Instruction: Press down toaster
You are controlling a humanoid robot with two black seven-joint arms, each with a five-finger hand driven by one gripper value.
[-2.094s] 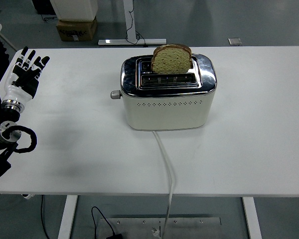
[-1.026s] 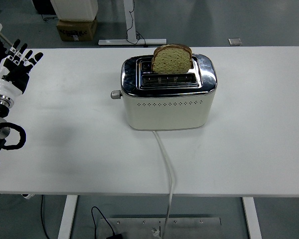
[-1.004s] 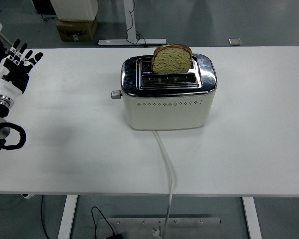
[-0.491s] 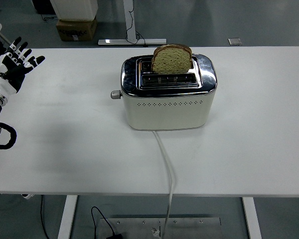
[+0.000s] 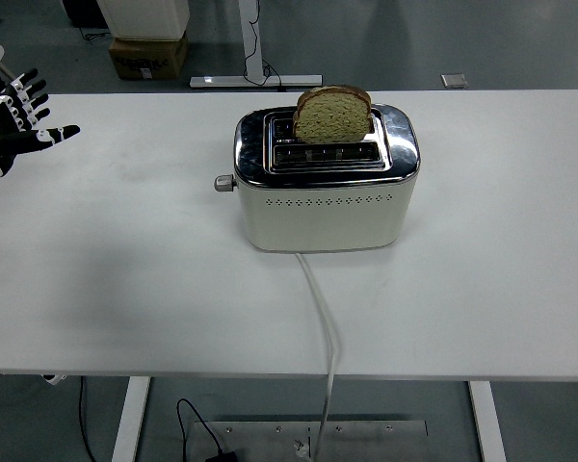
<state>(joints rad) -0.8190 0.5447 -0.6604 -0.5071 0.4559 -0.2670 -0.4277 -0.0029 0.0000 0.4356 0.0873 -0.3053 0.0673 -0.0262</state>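
Observation:
A cream and chrome toaster (image 5: pixel 324 189) stands in the middle of the white table (image 5: pixel 125 260). A slice of brown bread (image 5: pixel 331 115) sticks up out of its far slot; the near slot holds nothing visible. The toaster's lever knob (image 5: pixel 223 183) juts from its left end, in its raised position. My left hand (image 5: pixel 17 125) shows at the far left edge, fingers spread, holding nothing, well away from the lever. The right arm is out of view.
The toaster's white power cord (image 5: pixel 324 327) runs from its front over the table's near edge to the floor. Behind the table a cardboard box (image 5: pixel 148 54) and a desk leg base (image 5: pixel 256 81) stand on the floor.
My left hand has turned, its forearm slipping out of the picture. The toaster, lever and bread have not moved.

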